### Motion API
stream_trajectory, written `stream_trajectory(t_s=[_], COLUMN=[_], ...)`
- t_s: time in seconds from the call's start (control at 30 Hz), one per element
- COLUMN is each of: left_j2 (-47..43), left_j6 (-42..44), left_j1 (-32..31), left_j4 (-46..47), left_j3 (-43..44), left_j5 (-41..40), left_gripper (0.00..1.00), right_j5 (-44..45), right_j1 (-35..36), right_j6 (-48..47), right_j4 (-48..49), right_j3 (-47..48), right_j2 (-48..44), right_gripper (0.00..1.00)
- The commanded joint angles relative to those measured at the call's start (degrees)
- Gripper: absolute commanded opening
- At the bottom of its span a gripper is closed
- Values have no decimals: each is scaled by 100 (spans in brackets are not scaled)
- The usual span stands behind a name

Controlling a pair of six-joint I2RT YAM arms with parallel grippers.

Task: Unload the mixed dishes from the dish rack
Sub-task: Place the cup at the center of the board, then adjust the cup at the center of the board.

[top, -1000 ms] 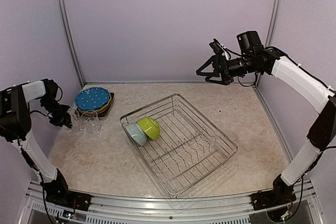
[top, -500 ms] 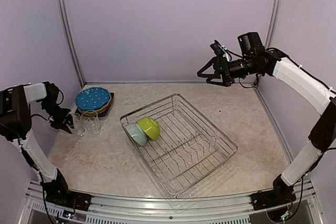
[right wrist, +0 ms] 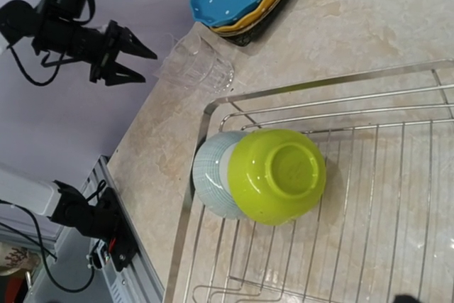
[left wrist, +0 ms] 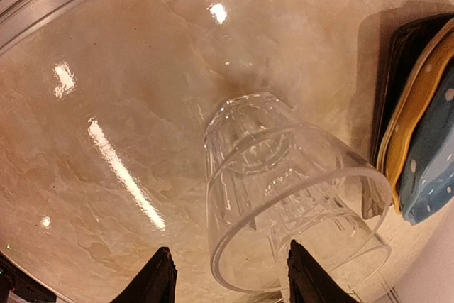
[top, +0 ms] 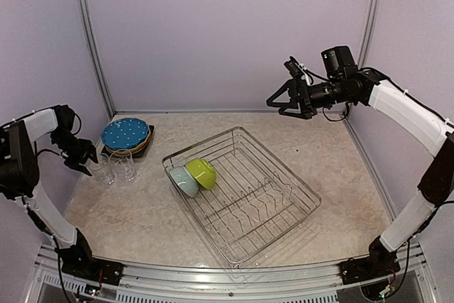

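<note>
While our left fingers [top: 86, 164] are hanging half-spread and empty beside the glasses [top: 126, 169] left of the dish rack [top: 287, 200], we're risking nudging one over; right fingers [top: 274, 106] are gaping empty.

Clear glasses [left wrist: 284, 196] stand just beside stacked plates [left wrist: 418, 140].

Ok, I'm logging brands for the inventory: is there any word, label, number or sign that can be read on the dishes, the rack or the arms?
None: no text can be read in any view.
The blue plate carries only white dots, no writing.
The glasses, lime bowl, pale-blue bowl and dish rack show no marking.
</note>
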Motion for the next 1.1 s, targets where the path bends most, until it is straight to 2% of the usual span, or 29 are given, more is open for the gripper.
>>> stream_trajectory(t_s=[0.0,0.37,0.63,0.9,1.0,1.07], left_j2=[-165,-220,-465,-1087,-1428,-1750], left_j6=[58,130,345,680,868,1008], left_j1=[74,66,72,35,-75,-168], left_j4=[443,1346,2037,2115,2051,2027], left_j3=[-126,-524,-869,-805,-738,-699], left_j5=[-3,-7,9,-57,-382,-593], left_gripper=[51,44,44,62,75,92], right_j5=[-82,-64,-93,-64,178,384], right_j1=[-41,-49,-45,25,122,206], right_j6=[6,45,84,-98,-489,-808], right_j4=[130,117,161,376,394,468], right_j3=[-70,-149,-186,-242,-247,-274], right_j2=[-129,-172,-157,-70,-7,4], right_gripper=[99,99,99,99,99,99])
